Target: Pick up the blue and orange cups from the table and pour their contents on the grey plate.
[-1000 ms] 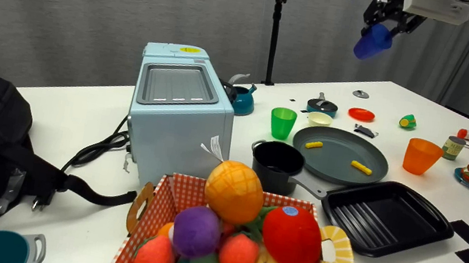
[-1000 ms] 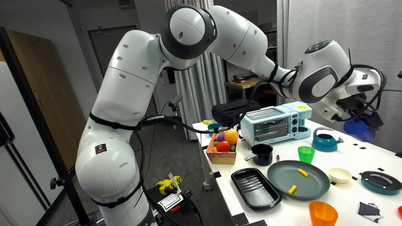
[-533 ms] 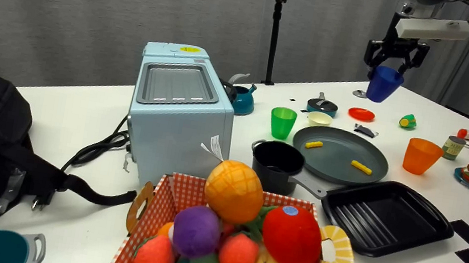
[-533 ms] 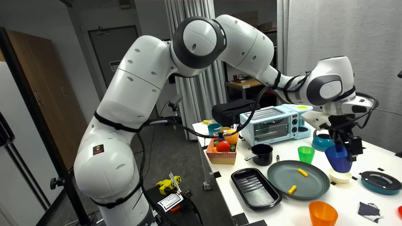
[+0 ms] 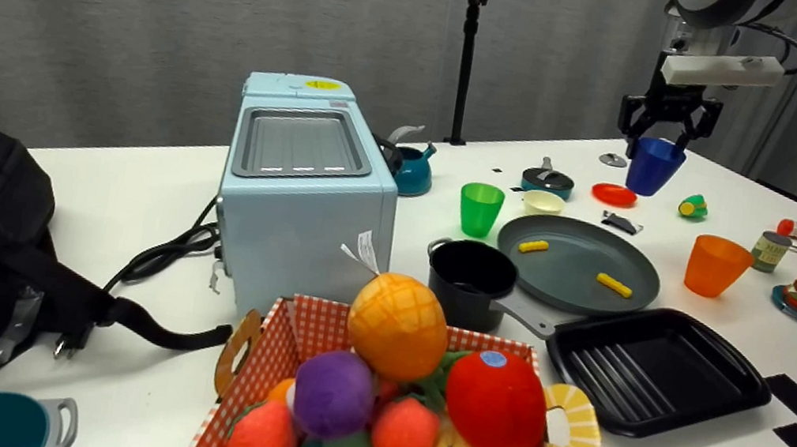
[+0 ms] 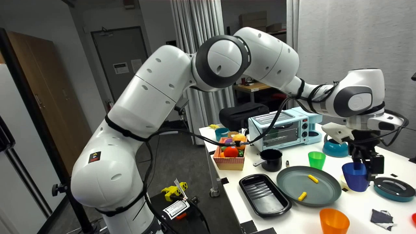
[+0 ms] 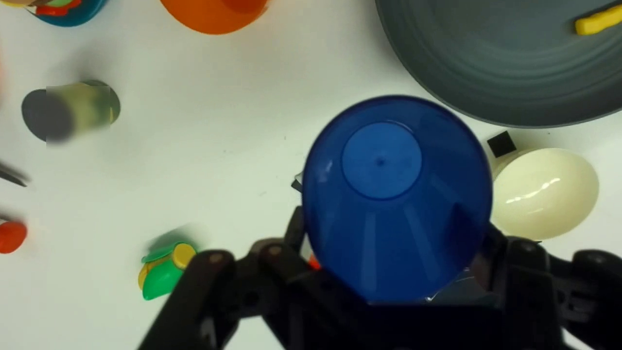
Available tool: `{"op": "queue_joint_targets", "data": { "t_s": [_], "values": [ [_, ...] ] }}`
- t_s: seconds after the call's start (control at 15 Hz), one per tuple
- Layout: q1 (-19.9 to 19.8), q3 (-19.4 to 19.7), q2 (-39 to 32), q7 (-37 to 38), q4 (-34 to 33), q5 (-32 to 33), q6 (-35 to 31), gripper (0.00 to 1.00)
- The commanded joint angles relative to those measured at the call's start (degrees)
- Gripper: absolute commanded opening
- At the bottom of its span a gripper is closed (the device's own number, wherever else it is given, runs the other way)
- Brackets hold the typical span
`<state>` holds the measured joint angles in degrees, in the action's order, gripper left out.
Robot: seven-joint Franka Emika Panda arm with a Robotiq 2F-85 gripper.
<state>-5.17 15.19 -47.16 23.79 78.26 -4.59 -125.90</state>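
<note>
My gripper (image 5: pixel 657 146) is shut on the blue cup (image 5: pixel 652 174), its fingers on either side of the wall near the rim. The cup hangs nearly upright, slightly tilted, above the table (image 5: pixel 446 175). Looking into the blue cup (image 7: pixel 381 160) from the wrist view, I see only its bare bottom and walls. Beside it on the table lies the grey plate (image 6: pixel 292 182), with two yellow bits of the contents (image 6: pixel 313 178) apart on it. The orange cup (image 5: pixel 716 266) stands upright near the plate in both exterior views; what is inside it is hidden. Its edge shows at the wrist view's top.
Close to the held cup are a cream bowl (image 7: pixel 549 194) and a teal lidded pan (image 6: pixel 394 188). Around the plate stand a green cup (image 5: pixel 480 210), a black pot (image 5: pixel 470 283) and a black ridged tray (image 5: pixel 659 369). A can (image 5: pixel 770 252) is behind the orange cup.
The blue cup, held throughout, has come down from high above the table and turned from a strong tilt to nearly upright. The plate, its yellow bits and the orange cup stay put.
</note>
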Motion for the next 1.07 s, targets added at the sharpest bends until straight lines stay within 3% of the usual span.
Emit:
{"op": "queue_joint_targets", "data": {
  "t_s": [0.0,0.53,0.6,0.73,1.0],
  "values": [
    [-2.55,-1.49,-4.98,0.38,-7.18,0.44,1.49,0.5],
    [-3.19,-1.89,-8.86,0.42,-10.19,0.23,2.85,0.52],
    [-3.19,-1.98,-8.73,0.17,-10.07,0.22,2.92,0.94],
    [-2.84,-1.85,-8.23,-0.15,-9.33,0.64,1.87,0.99],
    [-2.8,-1.95,-7.42,-0.56,-8.75,0.72,1.72,1.0]
  ]
}}
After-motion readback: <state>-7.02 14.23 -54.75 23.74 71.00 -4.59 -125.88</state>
